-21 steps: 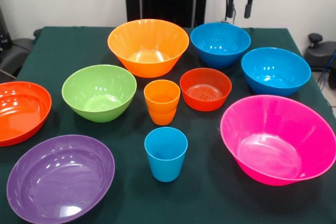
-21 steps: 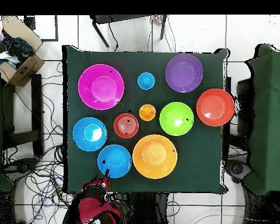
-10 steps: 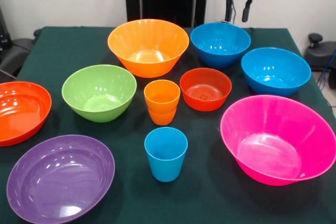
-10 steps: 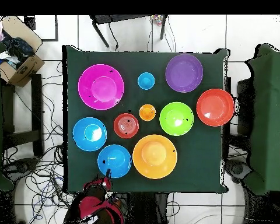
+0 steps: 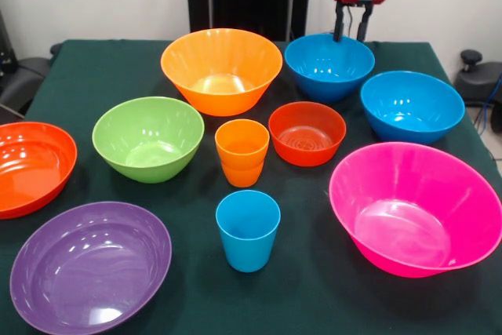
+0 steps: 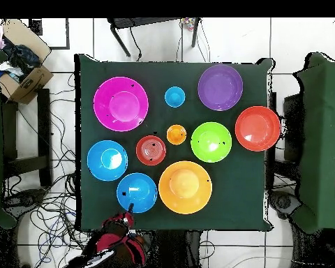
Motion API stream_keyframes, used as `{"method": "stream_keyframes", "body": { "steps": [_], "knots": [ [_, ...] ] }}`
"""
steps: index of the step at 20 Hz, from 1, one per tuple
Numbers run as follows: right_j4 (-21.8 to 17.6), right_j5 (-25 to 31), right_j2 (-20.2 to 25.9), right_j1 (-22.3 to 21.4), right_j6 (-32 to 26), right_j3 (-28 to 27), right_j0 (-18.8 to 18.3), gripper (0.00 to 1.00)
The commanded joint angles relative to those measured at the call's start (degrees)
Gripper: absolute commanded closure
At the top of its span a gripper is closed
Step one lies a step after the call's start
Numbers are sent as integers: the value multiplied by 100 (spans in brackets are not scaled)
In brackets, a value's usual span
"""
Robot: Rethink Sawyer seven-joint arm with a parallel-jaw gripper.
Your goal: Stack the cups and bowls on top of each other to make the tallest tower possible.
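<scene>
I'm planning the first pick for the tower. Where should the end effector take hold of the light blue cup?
Probably the rim of the light blue cup, from straight above, one finger inside and one outside. It stands upright, mouth open, alone on the cloth with clear space all round.

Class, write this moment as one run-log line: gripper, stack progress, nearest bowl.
gripper: open, empty | tower: not started, bowls all separate | nearest: blue bowl, fingers at its far rim

Dark green table point(image 5: 102, 76) — eight bowls point(image 5: 221, 68) and two cups point(image 5: 241, 151) — all upright.
</scene>
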Motion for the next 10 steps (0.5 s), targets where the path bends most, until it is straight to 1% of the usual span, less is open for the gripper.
{"method": "stream_keyframes", "body": {
  "steps": [1,10],
  "knots": [
    [385,-180,347,532,777,-767,83,0],
    [487,-385,224,692,773,-867,197,0]
  ]
}}
